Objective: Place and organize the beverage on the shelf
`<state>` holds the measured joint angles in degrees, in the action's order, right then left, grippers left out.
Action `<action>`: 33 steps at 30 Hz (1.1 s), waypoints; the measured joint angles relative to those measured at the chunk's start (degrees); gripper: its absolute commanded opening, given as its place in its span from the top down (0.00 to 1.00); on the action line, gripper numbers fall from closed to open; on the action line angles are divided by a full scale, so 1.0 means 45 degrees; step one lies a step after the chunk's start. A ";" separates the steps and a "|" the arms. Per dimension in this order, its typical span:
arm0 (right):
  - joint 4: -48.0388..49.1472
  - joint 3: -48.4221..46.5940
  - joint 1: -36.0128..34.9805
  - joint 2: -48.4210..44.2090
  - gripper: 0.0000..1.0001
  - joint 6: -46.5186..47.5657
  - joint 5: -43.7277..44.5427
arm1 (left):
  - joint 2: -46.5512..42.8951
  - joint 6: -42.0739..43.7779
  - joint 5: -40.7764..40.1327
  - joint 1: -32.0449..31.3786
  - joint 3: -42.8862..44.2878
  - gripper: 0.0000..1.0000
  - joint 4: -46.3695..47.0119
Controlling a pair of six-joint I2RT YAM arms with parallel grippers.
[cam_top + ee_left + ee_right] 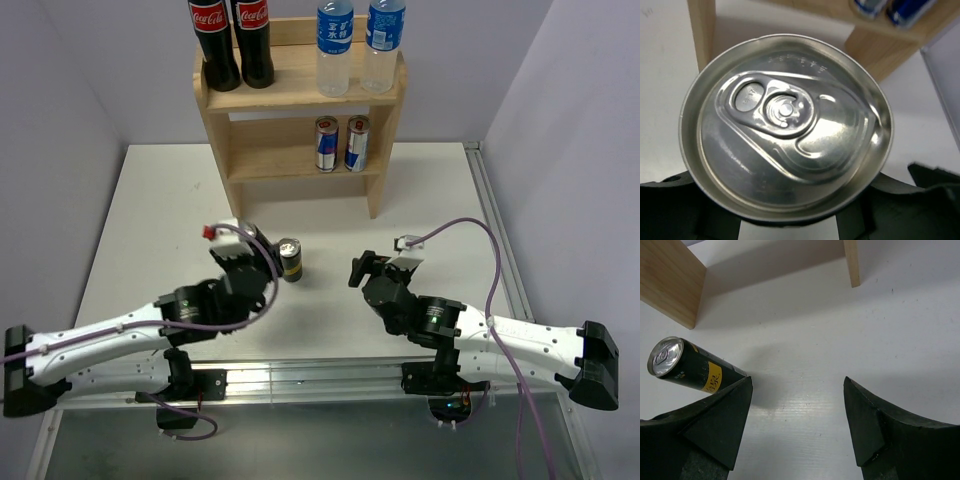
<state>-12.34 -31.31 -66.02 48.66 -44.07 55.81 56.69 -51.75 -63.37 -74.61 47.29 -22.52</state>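
Note:
A dark can (290, 260) with a yellow label stands upright in front of the shelf, and my left gripper (272, 264) is shut on another can. Its silver top (785, 125) fills the left wrist view, with black fingers (670, 210) at either side below. The right wrist view shows the can with the yellow label at the left. My right gripper (358, 270) is open on the right, and bare table lies between its jaws (797, 405). The wooden shelf (290, 88) holds two water bottles (335, 45) on top and two blue-silver cans (326, 145) on the lower tier.
Two cola bottles (214, 45) stand at the left of the shelf's top tier. A metal rail (495, 230) runs along the table's right edge. Grey walls close in on both sides. Shelf side panels (670, 280) rise ahead of the right gripper.

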 measured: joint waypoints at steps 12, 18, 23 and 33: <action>0.0374 0.0000 0.0000 -0.0253 0.20 0.0442 -0.0083 | 0.2365 0.6591 0.4969 0.6421 0.2331 1.00 0.3220; 0.0296 0.0243 0.0000 -0.1030 0.20 0.0418 -0.0019 | 0.3716 0.7791 0.6523 0.8150 0.3381 1.00 0.3638; 0.0141 0.0437 0.0000 -0.1195 0.21 0.0364 0.0063 | 0.4061 0.8364 0.7111 0.8757 0.4070 1.00 0.3920; 0.0160 0.0583 0.0000 -0.1010 0.21 0.0340 0.0063 | 0.4731 0.8903 0.7563 0.9277 0.5003 1.00 0.4818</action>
<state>-11.62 -28.69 -66.02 44.12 -42.54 56.10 77.97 -11.68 -29.34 -32.86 69.80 -0.84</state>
